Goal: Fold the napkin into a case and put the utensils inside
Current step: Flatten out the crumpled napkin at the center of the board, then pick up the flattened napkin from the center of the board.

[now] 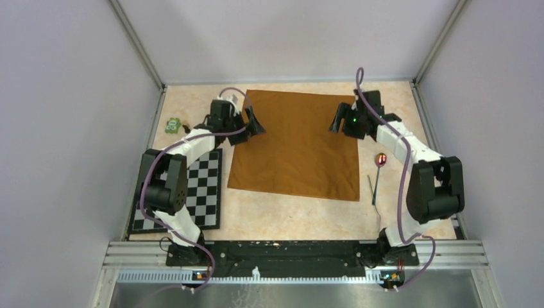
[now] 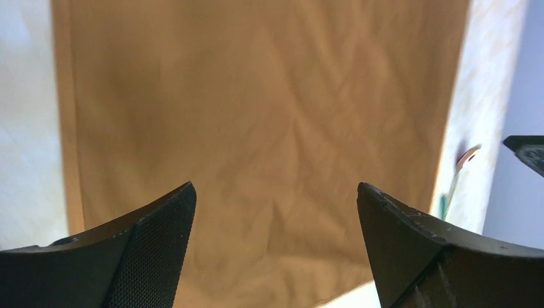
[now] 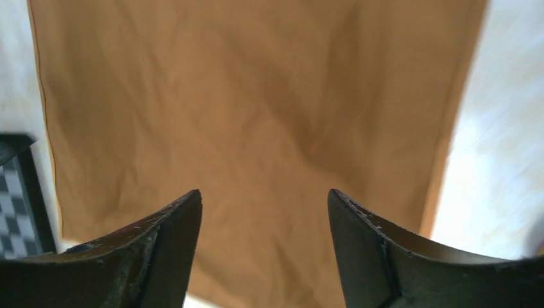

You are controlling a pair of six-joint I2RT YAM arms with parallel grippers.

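Note:
The rust-orange napkin (image 1: 298, 144) lies spread flat in the middle of the table, wrinkled and unfolded, not in the shape of a case. My left gripper (image 1: 253, 122) hovers open over its left edge near the far corner, nothing between the fingers. My right gripper (image 1: 337, 120) hovers open over the right edge, also holding nothing. In the left wrist view the napkin (image 2: 269, 115) fills the space beyond my left gripper (image 2: 276, 189). The right wrist view likewise shows napkin (image 3: 256, 96) beyond my right gripper (image 3: 264, 192). A thin utensil (image 1: 378, 176) with a shiny head lies right of the napkin, also the utensil (image 2: 459, 176).
A black-and-white checkered mat (image 1: 205, 192) lies at the near left, partly under the left arm; its corner is the checkered mat (image 3: 16, 192). A small green toy (image 1: 172, 125) sits at the far left. Walls close the table on three sides.

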